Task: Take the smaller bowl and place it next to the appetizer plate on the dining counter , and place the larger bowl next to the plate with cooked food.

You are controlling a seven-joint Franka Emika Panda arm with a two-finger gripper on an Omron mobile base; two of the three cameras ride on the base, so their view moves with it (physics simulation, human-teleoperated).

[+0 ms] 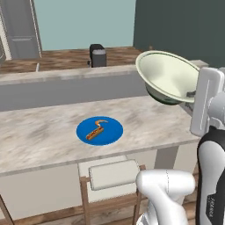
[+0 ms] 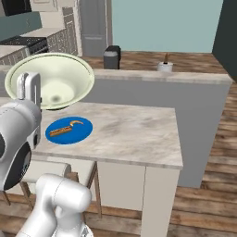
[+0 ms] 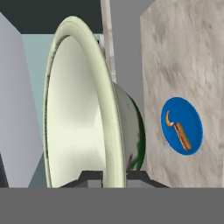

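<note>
**A:** Starting with the left base view, you have the larger bowl [image 1: 169,75] carried in the air at the right, tipped so its mouth faces up, to the right and toward you, above the right end of the dining desk [image 1: 44,132]. The blue plate [image 1: 99,130] with the cooked sausage lies flat near the middle of that top, below and to the left of the bowl.

**B:** And the tool?

**A:** Its fingertips show at the bowl's rim there, just left of the hand. In the right base view the bowl [image 2: 51,81] hangs just above the desk [image 2: 134,129], and the plate [image 2: 69,130] sits right below its lower rim, slightly nearer you. Bare marble runs to the right of the plate.

**B:** So is the grip sure?

**A:** In the hand view, yes: the tool [image 3: 114,177] is closed on the bowl's rim [image 3: 103,109], 1 finger on each side of the wall, with the bowl standing edge-on. The plate [image 3: 181,127] lies off the bowl's outer, green-banded side, on the desk [image 3: 183,52].

**B:** What does your next move turn on?

**A:** I'd judge you must level the bowl, then lower it onto bare top beside the plate, not onto it.
</note>
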